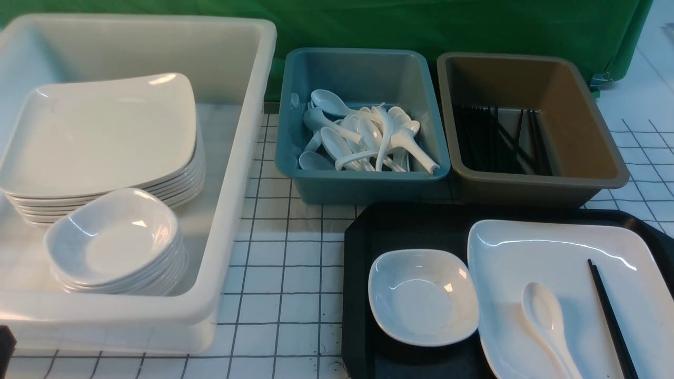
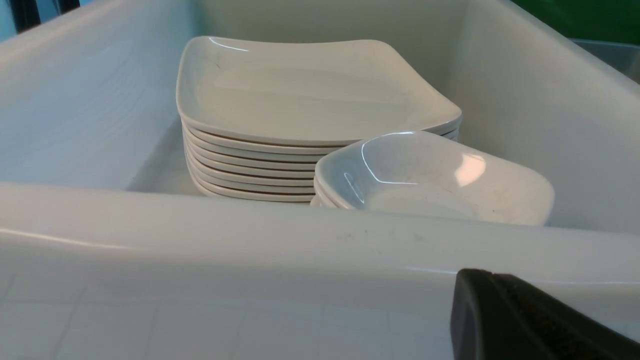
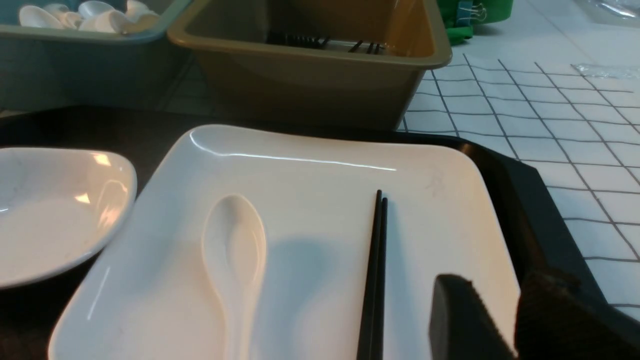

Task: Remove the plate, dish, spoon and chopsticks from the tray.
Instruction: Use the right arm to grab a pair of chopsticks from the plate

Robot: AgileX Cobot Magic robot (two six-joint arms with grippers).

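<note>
The black tray lies at the front right. On it stands the large white plate, with the white spoon and the black chopsticks lying on it. The small white dish sits on the tray to the plate's left. Only a bit of my left gripper shows in the front view, at the lower left edge. In the right wrist view, my right gripper hovers over the plate's near right corner, beside the chopsticks, slightly open and empty. My left gripper is shut and empty, outside the tub's near wall.
A deep white tub at the left holds a stack of plates and a stack of dishes. Behind the tray, a blue bin holds spoons and a brown bin holds chopsticks. The table has a gridded white cover.
</note>
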